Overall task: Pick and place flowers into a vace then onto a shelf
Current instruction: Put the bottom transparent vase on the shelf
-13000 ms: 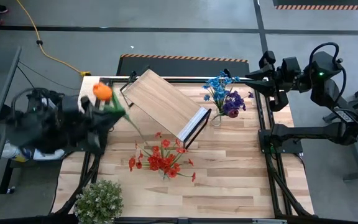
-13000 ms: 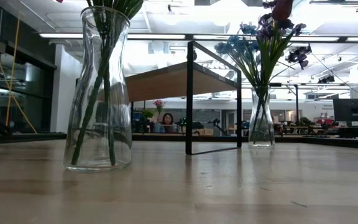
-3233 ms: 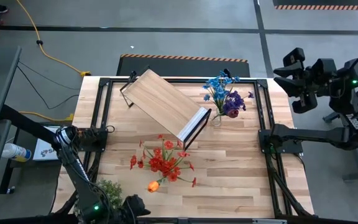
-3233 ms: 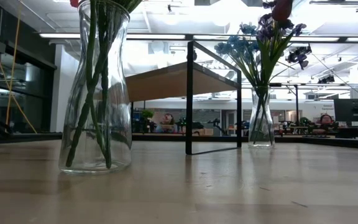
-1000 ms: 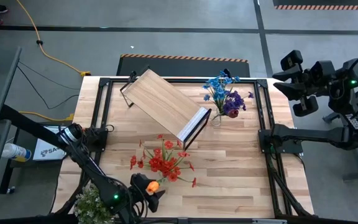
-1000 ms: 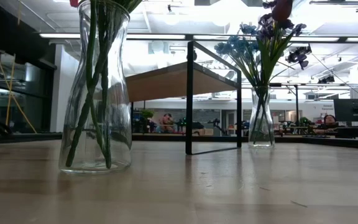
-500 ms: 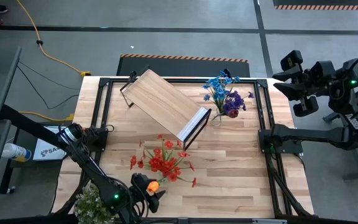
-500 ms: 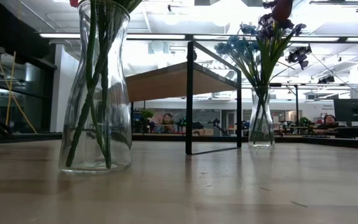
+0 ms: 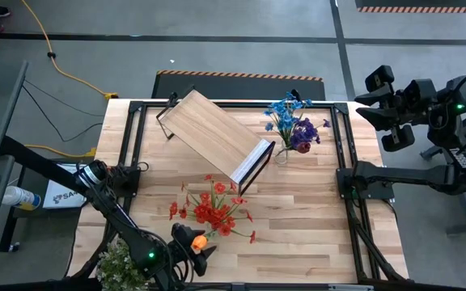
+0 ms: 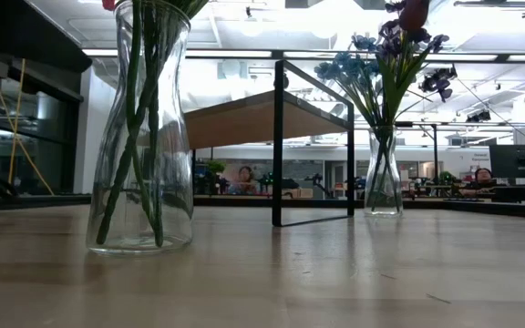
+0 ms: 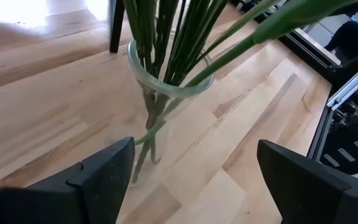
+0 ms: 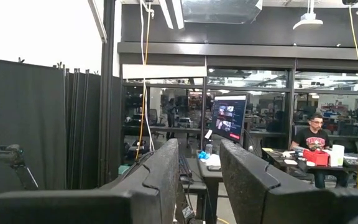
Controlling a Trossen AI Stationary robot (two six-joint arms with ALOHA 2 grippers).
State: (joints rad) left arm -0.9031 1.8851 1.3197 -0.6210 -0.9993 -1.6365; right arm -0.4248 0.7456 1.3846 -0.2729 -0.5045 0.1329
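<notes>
Your left gripper (image 9: 205, 251), which held the orange flower (image 9: 200, 241) beside the shelf thirteen seconds ago, now hangs wide open just past the red-flower vase (image 11: 166, 93), with that flower standing in it. Your right gripper (image 9: 376, 103) pulled back off the table.

We see a grey concrete floor (image 9: 241, 56) around the slatted wooden table (image 9: 298, 210), with a yellow cable (image 9: 55, 61) trailing across it and a hazard-striped mat (image 9: 241, 77) behind. Level across the table, bright ceiling lights (image 10: 244, 18) glow over an open workshop. Elsewhere, dark curtains (image 12: 36, 124), glass partitions, a lit monitor (image 12: 229, 121), and a seated person (image 12: 314, 138).
</notes>
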